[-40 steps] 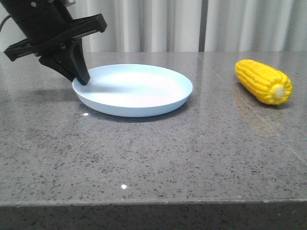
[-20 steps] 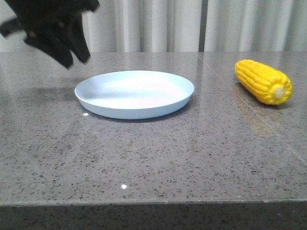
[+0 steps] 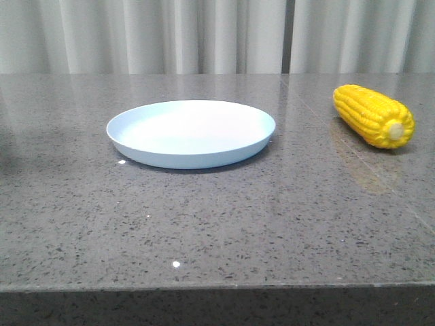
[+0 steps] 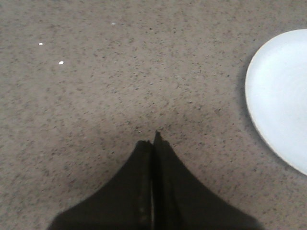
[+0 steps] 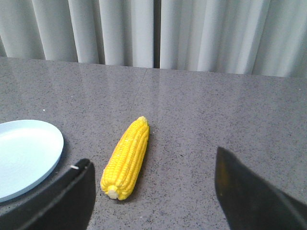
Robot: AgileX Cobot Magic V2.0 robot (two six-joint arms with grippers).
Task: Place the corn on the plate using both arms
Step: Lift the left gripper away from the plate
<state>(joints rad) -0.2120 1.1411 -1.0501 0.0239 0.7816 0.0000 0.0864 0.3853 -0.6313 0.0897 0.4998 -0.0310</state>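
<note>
**Corn on table, clear of plate and of both grippers**

On the grey speckled table [image 3: 217,224], as seen from the front, the plate [image 3: 191,132] sat left of centre and held nothing. Taking the plate as the clock centre in that view, the corn [image 3: 373,115] lay at about 3 o'clock, well apart from the rim, resting directly on the stone. Its pale stub end faced the camera and slightly right; its tapered tip pointed away toward the white curtain [image 3: 217,34]. Only a dark, blurred bit of the left arm appeared in the front view, at the left edge.

The right wrist view showed the right gripper [image 5: 153,191] with its two black fingers [image 5: 62,201] spread wide and nothing between them. The corn [image 5: 125,159] lay ahead of the fingers, nearer the one on the plate's side, with its stub end toward the gripper. It touched neither finger. A clear strip of table separated the stub end from the nearer fingertip. The plate [image 5: 29,155] appeared beside the corn, apart from it, on that same side.

The left wrist view showed the left gripper [image 4: 153,139] with its fingers pressed together, tips meeting in a single point and gripping nothing. It hung over bare table. Part of the plate [image 4: 280,100] entered that view at about 2 o'clock from the fingertips, well apart from them. The corn did not appear in that view. Whether the closed tips touched the table could not be determined.
</note>
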